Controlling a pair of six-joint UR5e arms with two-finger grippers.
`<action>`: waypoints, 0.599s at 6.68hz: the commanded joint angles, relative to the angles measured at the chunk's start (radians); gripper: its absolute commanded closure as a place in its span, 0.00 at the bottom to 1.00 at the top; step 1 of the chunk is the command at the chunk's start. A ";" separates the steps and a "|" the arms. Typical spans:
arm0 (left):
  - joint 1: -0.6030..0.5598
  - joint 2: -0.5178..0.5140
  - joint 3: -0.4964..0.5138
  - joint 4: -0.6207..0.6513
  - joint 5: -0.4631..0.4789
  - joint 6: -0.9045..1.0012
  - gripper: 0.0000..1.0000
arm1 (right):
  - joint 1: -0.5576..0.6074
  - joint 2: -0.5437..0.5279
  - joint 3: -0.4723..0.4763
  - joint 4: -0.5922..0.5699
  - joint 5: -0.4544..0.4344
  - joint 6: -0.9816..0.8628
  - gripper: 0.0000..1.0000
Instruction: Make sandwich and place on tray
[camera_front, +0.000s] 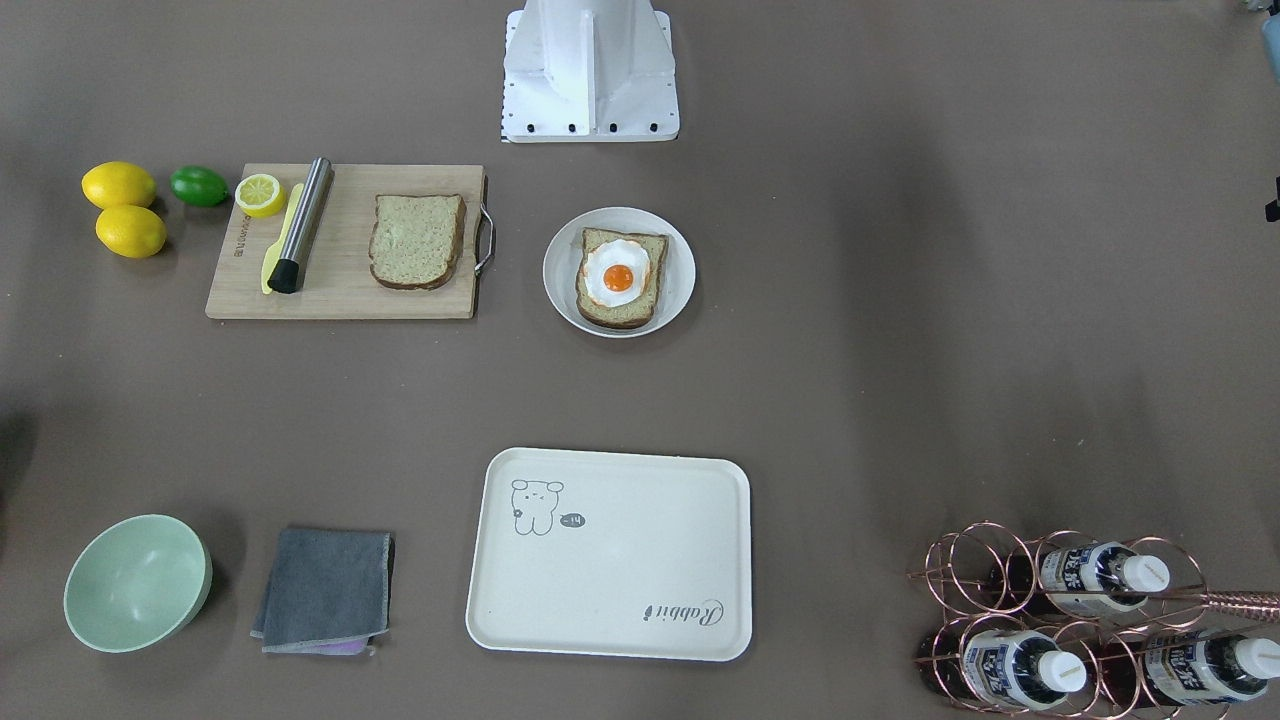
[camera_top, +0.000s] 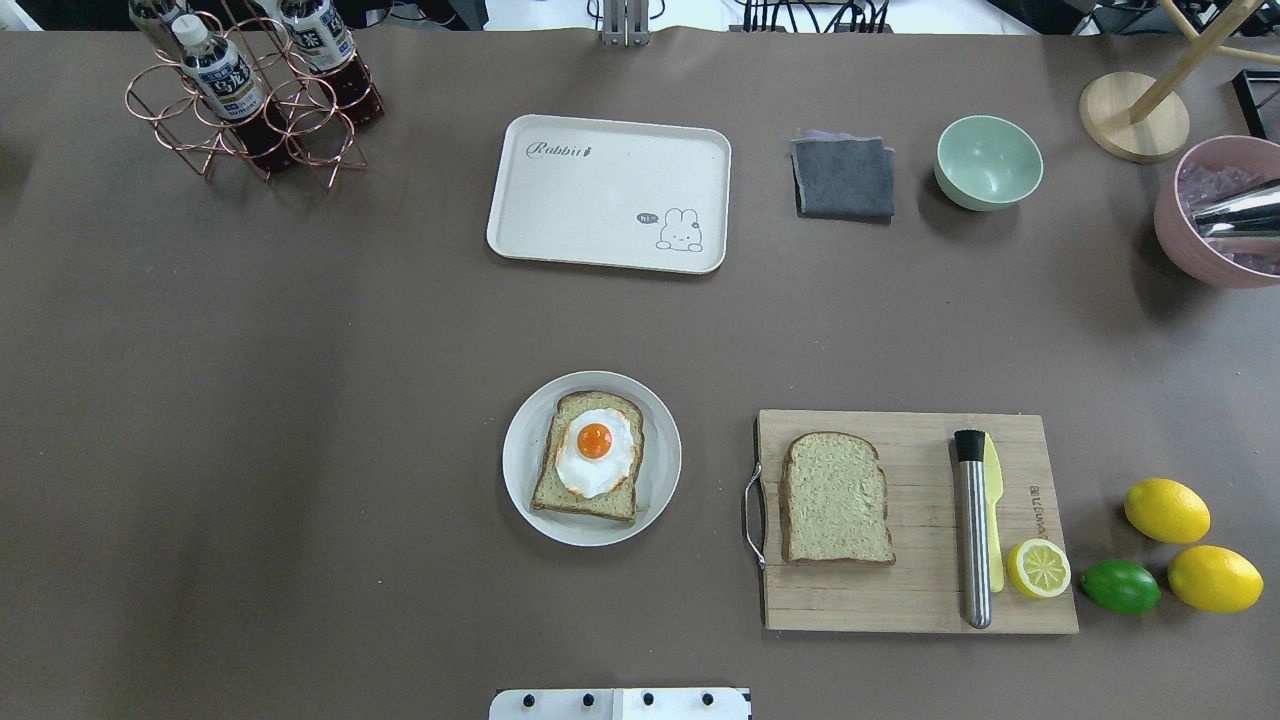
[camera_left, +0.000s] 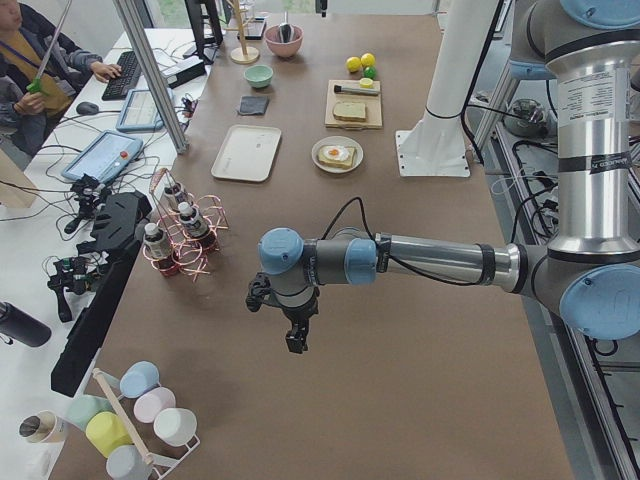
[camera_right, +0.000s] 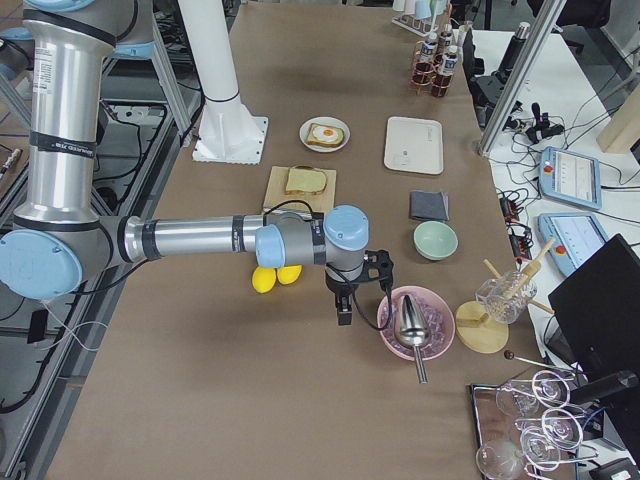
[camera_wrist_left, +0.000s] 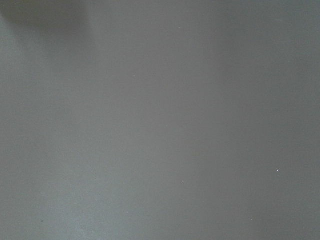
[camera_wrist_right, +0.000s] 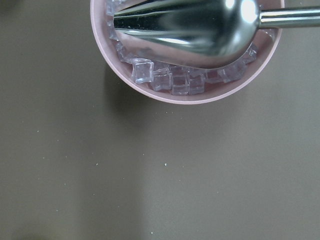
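- Sandwich (camera_top: 590, 457), unassembled: egg-topped slice on your plate (camera_top: 520, 440), plain slice (camera_top: 836, 498) on cutting board (camera_top: 900, 600) at right.
- Tray (camera_top: 610, 200), marked "Rabbit": far beyond plate.
- Left gripper (camera_left: 297, 343), right gripper (camera_right: 345, 316): both empty; open or closed you cannot tell.

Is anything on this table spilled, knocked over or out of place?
Nothing stands out. The egg-topped slice lies flat on the plate, the second slice flat on the cutting board, and the tray lies flat too.
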 joint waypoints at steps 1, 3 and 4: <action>0.000 0.000 0.029 -0.025 -0.002 0.001 0.02 | -0.001 0.009 -0.003 -0.003 0.018 0.002 0.00; 0.000 -0.007 0.034 -0.026 -0.002 -0.002 0.02 | -0.001 0.011 -0.003 0.005 0.057 0.002 0.00; 0.000 -0.005 0.026 -0.026 -0.002 -0.001 0.02 | -0.001 0.013 -0.003 0.002 0.057 0.002 0.00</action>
